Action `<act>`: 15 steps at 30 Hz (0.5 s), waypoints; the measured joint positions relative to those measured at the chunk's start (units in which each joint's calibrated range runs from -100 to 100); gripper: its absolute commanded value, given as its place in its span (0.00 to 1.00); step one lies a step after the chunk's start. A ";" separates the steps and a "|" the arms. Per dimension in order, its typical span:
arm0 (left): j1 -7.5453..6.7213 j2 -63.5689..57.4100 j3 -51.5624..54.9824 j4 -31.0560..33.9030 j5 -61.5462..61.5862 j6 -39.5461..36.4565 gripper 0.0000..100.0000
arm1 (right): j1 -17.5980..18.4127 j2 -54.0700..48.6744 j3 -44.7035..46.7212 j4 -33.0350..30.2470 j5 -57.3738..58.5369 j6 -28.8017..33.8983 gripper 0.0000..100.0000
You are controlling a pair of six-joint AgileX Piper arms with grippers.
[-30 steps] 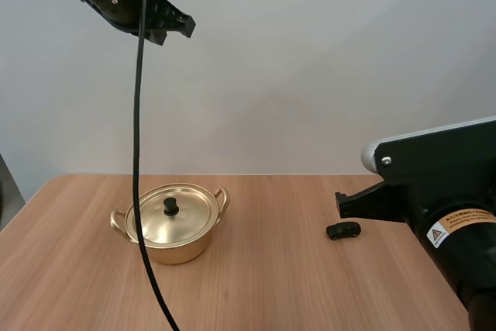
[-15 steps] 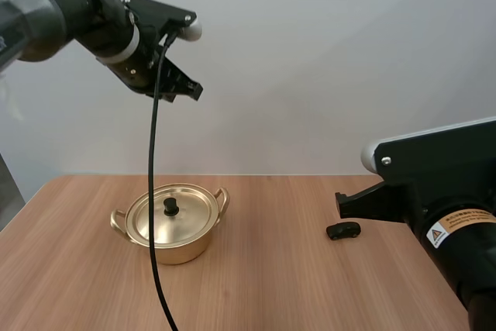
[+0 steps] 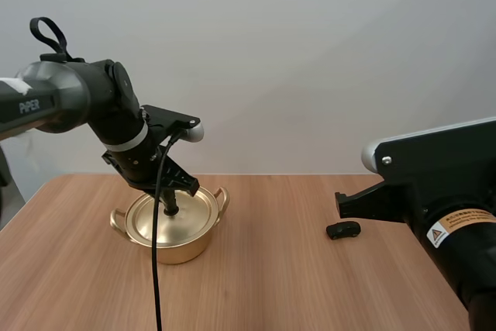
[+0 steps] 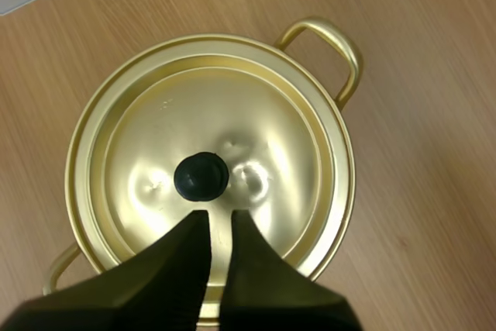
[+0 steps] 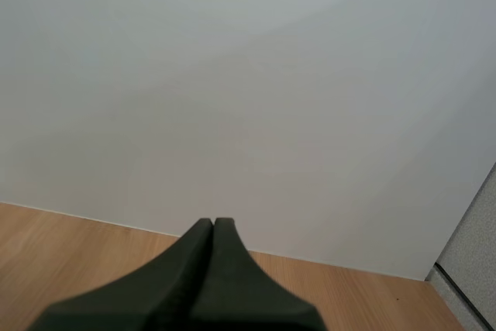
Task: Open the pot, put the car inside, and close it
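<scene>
Bright, even, diffuse light falls from above. The gold lid (image 4: 232,106) carries soft white glare spots beside its black knob (image 4: 201,177). The pot (image 3: 174,249) casts only a faint shadow on the wooden surface (image 3: 271,269).

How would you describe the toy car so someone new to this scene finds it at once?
On the wooden table, look away from the gold pot toward the right arm. Just beside that arm's black body lies the car, alone on bare wood: small, low and black, unlike the big shiny lidded pot.
</scene>
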 measured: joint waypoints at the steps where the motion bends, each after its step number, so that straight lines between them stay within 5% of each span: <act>1: 0.00 -0.06 0.00 -0.11 0.00 0.00 0.73 | 0.00 0.00 0.00 0.00 0.00 0.00 0.00; 4: 0.00 -0.06 0.00 -1.12 0.00 -0.35 0.90 | 0.00 0.00 0.00 0.00 0.00 0.00 0.00; 15: 0.00 2.13 0.00 -0.37 -6.40 -0.45 0.93 | 0.00 0.00 0.00 0.00 0.24 0.00 0.00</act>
